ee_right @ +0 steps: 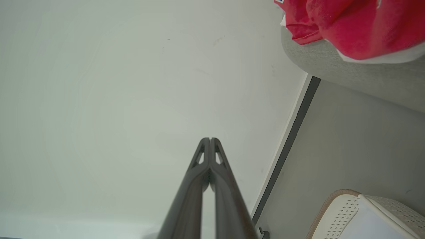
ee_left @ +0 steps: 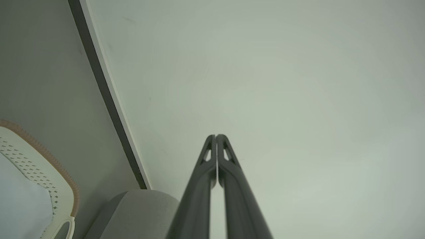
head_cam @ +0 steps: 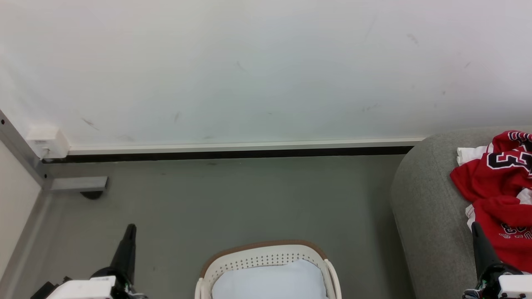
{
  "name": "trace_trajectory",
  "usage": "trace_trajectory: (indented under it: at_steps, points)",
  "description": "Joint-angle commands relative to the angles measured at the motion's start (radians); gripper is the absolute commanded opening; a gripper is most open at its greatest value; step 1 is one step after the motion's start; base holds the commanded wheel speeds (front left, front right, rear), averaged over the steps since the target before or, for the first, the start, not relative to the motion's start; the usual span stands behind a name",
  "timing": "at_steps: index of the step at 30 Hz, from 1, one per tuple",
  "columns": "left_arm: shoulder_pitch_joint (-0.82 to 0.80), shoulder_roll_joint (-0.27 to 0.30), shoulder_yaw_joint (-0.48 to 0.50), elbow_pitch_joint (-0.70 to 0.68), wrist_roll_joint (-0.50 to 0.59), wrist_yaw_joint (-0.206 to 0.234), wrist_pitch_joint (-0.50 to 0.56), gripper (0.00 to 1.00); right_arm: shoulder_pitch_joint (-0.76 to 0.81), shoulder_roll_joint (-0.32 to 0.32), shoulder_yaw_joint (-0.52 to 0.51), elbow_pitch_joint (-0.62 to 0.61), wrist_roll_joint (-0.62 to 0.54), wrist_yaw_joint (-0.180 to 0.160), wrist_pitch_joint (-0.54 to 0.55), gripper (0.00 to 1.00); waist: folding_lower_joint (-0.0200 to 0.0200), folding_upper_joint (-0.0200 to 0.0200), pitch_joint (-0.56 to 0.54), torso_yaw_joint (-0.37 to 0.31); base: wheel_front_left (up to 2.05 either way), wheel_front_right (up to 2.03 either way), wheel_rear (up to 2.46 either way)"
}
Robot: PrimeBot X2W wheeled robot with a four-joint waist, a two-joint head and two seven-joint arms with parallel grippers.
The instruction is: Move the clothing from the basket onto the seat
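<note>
The red clothing [head_cam: 501, 191] with white trim and black-and-white numbers lies heaped on the grey seat [head_cam: 428, 207] at the right; the right wrist view shows the clothing [ee_right: 352, 23] at its top right, on the seat [ee_right: 358, 79]. The cream basket [head_cam: 266, 259] with a tan rim stands on the floor at bottom centre, holding just its pale blue pad. My left gripper [head_cam: 131, 227] is shut at the lower left, left of the basket. My right gripper [head_cam: 474, 225] is shut at the lower right, in front of the clothing. Both point at the wall, nothing between the fingers.
A white wall with a pale skirting and dark gap runs across the back. A white box [head_cam: 48, 142] and a metal frame leg [head_cam: 77, 183] sit in the left corner. Grey floor lies between the basket, wall and seat.
</note>
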Motion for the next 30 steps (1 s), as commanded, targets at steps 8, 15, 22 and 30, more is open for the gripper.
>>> trace_trajectory:
  at_steps: [8,15,22,30]
  points:
    - [-0.013,0.008,0.004,-0.004,-0.051,-0.004,0.014,0.00,-0.011,0.003,-0.013,-0.010,0.045,-0.002,0.014,0.00,0.0000,0.0000,0.000,0.002,0.00,0.00,0.00]
    - [-0.013,0.008,0.004,-0.004,-0.051,-0.004,0.014,0.00,-0.011,0.003,-0.014,-0.009,0.044,-0.002,0.015,0.00,0.0000,0.0000,0.000,0.002,0.00,0.00,0.00]
    - [-0.012,0.008,0.004,-0.004,-0.051,-0.004,0.014,0.00,-0.011,0.004,-0.014,-0.009,0.044,-0.002,0.015,0.00,0.0000,0.0000,0.000,0.002,0.00,0.00,0.00]
    - [-0.012,0.008,0.004,-0.004,-0.051,-0.004,0.014,0.00,-0.011,0.004,-0.014,-0.009,0.044,-0.002,0.015,0.00,0.0000,0.0000,0.000,0.002,0.00,0.00,0.00]
